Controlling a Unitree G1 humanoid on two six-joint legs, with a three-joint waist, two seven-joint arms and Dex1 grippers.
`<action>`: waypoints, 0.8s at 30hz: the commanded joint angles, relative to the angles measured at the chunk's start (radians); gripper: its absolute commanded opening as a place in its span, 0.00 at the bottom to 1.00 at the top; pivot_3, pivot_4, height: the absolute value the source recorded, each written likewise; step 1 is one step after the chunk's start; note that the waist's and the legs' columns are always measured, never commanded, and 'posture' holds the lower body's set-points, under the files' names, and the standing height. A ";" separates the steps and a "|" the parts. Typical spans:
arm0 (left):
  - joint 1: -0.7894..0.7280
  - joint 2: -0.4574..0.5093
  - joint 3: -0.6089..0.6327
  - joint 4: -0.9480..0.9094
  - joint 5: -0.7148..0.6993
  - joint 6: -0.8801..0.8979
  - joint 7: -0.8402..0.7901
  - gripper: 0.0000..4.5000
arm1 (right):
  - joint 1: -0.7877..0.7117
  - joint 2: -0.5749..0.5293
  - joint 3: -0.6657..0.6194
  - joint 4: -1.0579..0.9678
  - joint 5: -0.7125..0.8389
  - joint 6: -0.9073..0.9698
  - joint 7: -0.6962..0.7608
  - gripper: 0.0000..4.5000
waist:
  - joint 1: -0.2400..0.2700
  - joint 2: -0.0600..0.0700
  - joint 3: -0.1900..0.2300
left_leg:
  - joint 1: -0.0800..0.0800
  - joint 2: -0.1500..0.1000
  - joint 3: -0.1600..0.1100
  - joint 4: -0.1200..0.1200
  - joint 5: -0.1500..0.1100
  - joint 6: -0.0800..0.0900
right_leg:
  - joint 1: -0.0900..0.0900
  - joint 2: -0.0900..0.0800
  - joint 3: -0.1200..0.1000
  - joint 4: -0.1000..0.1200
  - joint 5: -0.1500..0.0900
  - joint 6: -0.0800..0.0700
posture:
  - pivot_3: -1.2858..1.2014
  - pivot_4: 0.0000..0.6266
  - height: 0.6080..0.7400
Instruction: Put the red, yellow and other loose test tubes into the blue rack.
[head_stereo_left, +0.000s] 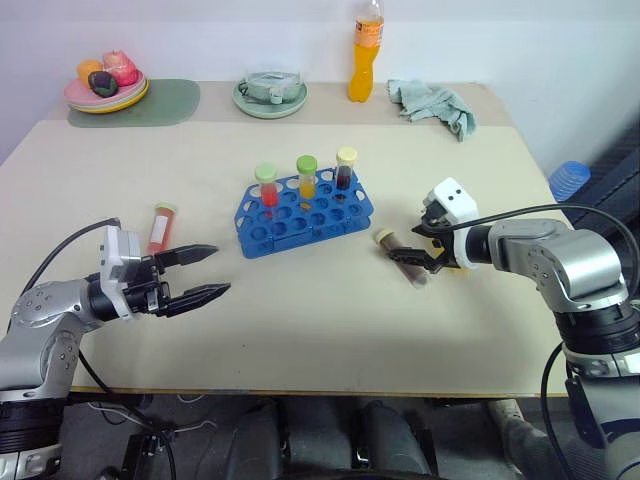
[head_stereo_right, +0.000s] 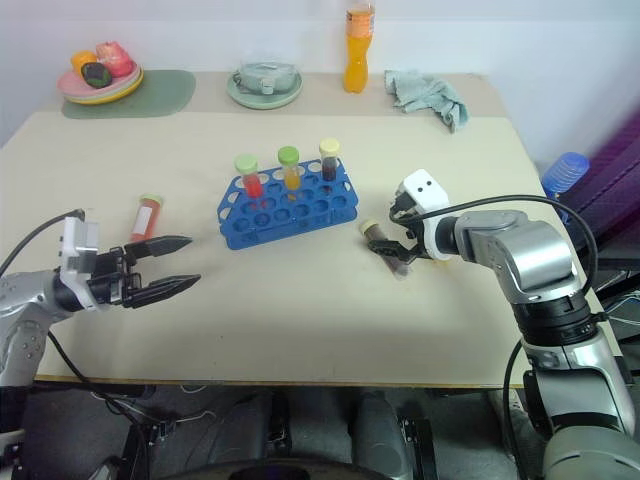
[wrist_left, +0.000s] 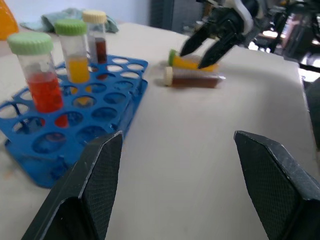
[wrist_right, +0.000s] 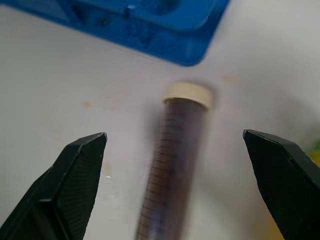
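Our right gripper (head_stereo_left: 418, 256) hangs wide open and empty over the brown tube (head_stereo_left: 399, 255) lying right of the blue rack (head_stereo_left: 304, 214). Closing off-centre, we risk rolling it away. Left gripper (head_stereo_left: 201, 273) stands open, empty.

Probably a lab test room: a beige tabletop (head_stereo_left: 300, 320) with a blue rack (head_stereo_left: 303, 215) of capped test tubes, against a plain white wall (head_stereo_left: 200, 35).
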 joint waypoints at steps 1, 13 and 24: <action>0.016 0.023 -0.024 -0.054 -0.019 0.024 -0.038 0.80 | -0.055 0.030 0.011 0.023 -0.002 0.043 -0.016 1.00 | -0.001 0.000 0.000 | 0.000 0.000 0.000 0.000 0.000 0.000 | 0.000 0.000 0.000 0.000 0.000 0.000 | 0.52 0.24 1.00; 0.009 0.020 -0.061 -0.092 -0.011 0.043 -0.021 0.81 | -0.161 0.083 0.166 0.211 -0.110 0.023 -0.018 0.72 | -0.002 0.000 0.000 | -0.001 0.000 0.000 0.000 0.000 0.000 | -0.002 0.000 0.000 0.000 0.000 0.000 | 0.52 0.24 1.00; -0.043 -0.024 -0.108 -0.057 0.034 0.022 0.037 0.81 | -0.114 0.030 0.231 0.073 -0.190 -0.126 0.065 0.17 | -0.002 0.000 0.000 | -0.001 0.000 0.000 0.000 0.000 0.000 | -0.002 0.000 0.000 0.001 0.000 0.000 | 0.52 0.24 1.00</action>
